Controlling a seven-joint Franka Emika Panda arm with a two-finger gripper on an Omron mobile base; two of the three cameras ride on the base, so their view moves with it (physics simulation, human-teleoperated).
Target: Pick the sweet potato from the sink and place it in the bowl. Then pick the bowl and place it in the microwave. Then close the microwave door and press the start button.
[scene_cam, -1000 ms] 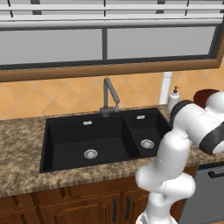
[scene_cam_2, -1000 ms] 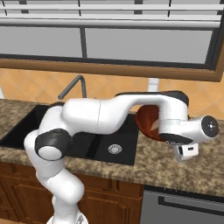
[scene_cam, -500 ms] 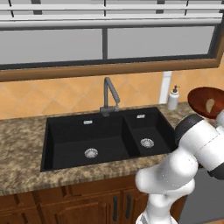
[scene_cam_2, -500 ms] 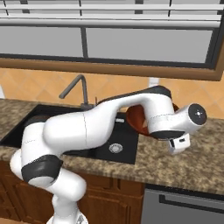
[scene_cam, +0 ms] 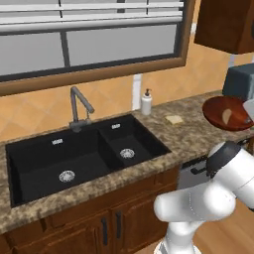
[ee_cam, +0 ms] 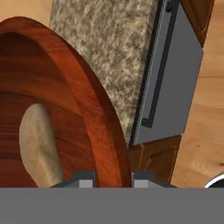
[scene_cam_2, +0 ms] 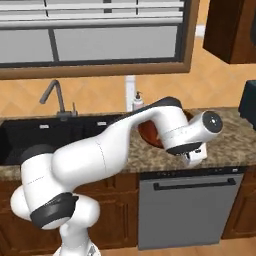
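The glossy reddish-brown bowl sits tilted in my grip, its rim pinched between my two fingertips. My gripper is shut on that rim. The tan sweet potato lies inside the bowl. From the left base the bowl hangs above the counter's right end with the sweet potato showing pale in it. From the right base my arm covers most of the bowl. The black double sink lies far to the left with nothing in it.
A dishwasher front sits under the granite counter, just below the bowl. A soap bottle and faucet stand behind the sink. A grey-blue toaster and a wooden wall cabinet are at the right.
The whole picture has shifted left, so the base has turned right. The bowl with the sweet potato stays in my grip and now sits over the counter's right end.
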